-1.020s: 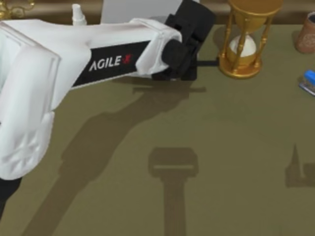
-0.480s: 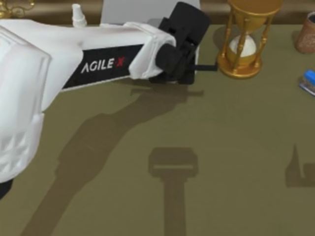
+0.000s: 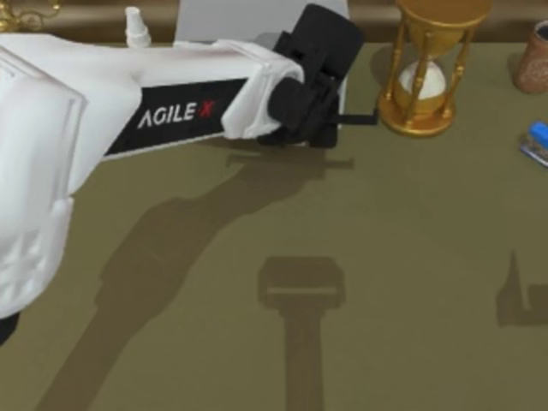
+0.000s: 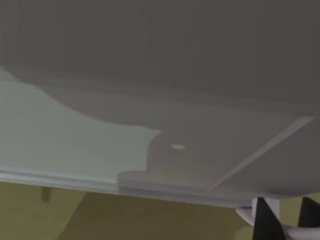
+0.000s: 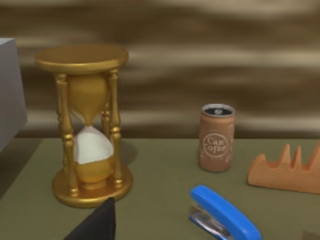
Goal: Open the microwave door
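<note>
The left claw (image 3: 330,90), its fingers' state impossible to tell, reaches the boxy light-grey microwave (image 3: 227,19) at the table's far edge, its door seemingly not yet swung wide.

Hourglass (image 3: 425,81) just right of left gripper (image 3: 342,116) at microwave (image 3: 248,19); stapler (image 3: 536,141), can (image 3: 533,58) far right. Olive table (image 3: 385,257) bare in front.

Left arm (image 3: 128,111) pulls back toward table's left edge; left hand (image 3: 355,117) slides left, away from hourglass (image 3: 428,81).
</note>
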Tool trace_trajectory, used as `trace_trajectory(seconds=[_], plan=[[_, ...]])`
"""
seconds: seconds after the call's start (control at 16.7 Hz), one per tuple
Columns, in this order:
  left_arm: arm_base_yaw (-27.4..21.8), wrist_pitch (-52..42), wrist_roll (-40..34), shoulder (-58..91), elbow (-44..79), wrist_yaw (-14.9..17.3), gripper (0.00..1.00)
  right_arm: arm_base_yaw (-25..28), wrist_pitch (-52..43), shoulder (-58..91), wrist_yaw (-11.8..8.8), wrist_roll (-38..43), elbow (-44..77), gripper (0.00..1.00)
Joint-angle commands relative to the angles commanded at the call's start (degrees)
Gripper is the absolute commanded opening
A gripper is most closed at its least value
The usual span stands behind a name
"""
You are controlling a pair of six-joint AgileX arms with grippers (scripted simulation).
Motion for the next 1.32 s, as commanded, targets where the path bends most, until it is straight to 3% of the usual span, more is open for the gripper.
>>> trace_trajectory(seconds=[1.32], plan=[[-0.1,1.1,1.3,-0.9,-1.9,1.0,0.0,0.0,0.0,0.0,0.0,0.0,0.0,1.0]])
